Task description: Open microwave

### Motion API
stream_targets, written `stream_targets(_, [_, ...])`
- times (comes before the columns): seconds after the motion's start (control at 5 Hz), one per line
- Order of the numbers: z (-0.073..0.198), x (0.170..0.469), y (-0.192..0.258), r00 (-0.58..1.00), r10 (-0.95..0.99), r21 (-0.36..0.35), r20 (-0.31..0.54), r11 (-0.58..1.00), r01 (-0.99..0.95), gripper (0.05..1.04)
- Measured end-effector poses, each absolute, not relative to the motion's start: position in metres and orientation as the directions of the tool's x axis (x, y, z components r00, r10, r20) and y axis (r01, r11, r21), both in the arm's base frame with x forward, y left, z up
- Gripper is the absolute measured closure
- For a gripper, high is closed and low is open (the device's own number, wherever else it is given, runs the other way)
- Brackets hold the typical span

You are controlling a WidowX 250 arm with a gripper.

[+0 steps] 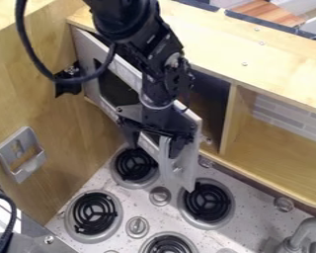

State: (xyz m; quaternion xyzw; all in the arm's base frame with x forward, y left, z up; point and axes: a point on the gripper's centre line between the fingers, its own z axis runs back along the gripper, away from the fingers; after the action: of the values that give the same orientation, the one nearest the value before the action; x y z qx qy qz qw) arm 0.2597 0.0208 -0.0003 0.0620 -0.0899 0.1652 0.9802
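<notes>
The black fingers stood apart, one on each side of the slim pale grey handle at the free edge of the silver-grey microwave door with its dark window, presumably so they could hook or push that edge without needing a tight grip. Above them, the black two-finger gripper and the black jointed robot arm hung down across the door's front, a pose that seemed meant to give leverage far from the hinge. The door slanted out from the dark microwave opening behind it, already well ajar, so the task looked nearly done. The pale wooden side wall beside the door's hinged end probably limited its swing. Below the door lay the black coil burners, near enough that a low fingertip could catch one if the arm dipped
</notes>
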Motion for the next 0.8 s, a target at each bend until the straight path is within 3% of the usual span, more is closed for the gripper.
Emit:
stream_targets(0.4, [0.031,0.253,0.019,0.919,0.346,0.166,0.188,0.911,-0.377,0.083])
stream_targets(0.6, [0.062,0.247,0.009,0.909,0.376,0.263,0.179,0.872,-0.412,0.083])
stream_targets(0.8, [0.084,0.254,-0.003,0.903,0.351,0.276,0.249,0.868,-0.413,0.083])
